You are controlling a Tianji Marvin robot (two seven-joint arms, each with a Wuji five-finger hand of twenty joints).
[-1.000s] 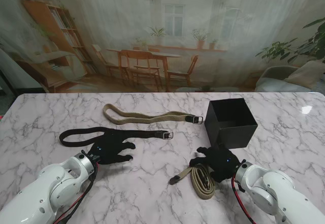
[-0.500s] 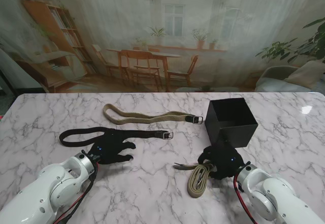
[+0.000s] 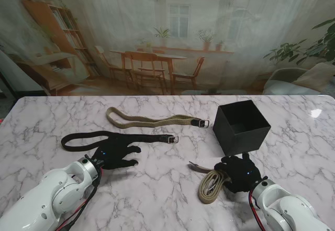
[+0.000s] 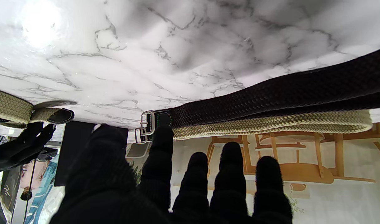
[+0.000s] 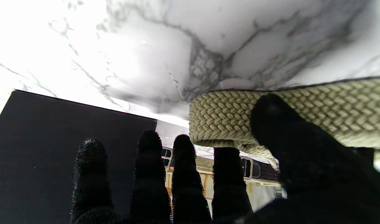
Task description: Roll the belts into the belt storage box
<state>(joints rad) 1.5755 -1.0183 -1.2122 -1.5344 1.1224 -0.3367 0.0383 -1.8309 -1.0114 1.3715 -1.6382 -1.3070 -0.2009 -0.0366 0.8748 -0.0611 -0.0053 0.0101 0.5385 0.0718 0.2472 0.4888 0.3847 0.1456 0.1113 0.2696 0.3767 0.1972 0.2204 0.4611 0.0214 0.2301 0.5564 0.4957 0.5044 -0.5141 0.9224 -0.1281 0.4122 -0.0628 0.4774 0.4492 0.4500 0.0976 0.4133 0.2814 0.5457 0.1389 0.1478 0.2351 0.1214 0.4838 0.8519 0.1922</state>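
Stand view: right hand (image 3: 241, 173) at 5 o'clock grips the folded khaki braided belt (image 3: 210, 185), left hand (image 3: 114, 155) released beside the black belt (image 3: 112, 138); I judge the loose coil may unwind short of the black storage box (image 3: 241, 128).

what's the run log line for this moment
right hand: on tan belt | left hand: open by black belt | box: empty

Marble table (image 3: 157, 189), printed dining-room backdrop (image 3: 167, 37)
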